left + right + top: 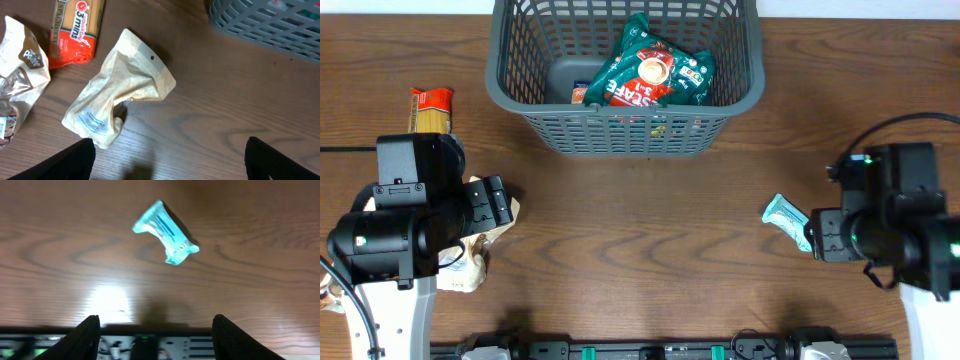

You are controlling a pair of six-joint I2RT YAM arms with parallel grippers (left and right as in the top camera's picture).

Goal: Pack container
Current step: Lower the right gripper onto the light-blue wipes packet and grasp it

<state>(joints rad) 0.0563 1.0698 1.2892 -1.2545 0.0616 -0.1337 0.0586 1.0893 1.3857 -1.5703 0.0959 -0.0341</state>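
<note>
Overhead view: bright, even light, prob. from above. Table (650, 230) shows only soft shadows, e.g. along the container (620, 140) front wall. Right wrist view is dimmer, w/ a white glare patch on the wood below the teal packet (166, 231); dark shadow just behind it. Left wrist view is sharp mid-frame, but the fingers (65, 160) are black silhouettes, no detail.

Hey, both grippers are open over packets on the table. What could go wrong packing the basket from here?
The crumpled beige paper pouch lies flat below the open left gripper; it may pinch only a fold and drop it. The small light blue packet lies thin on the wooden table ahead of the open right gripper, so it could skid away.
</note>
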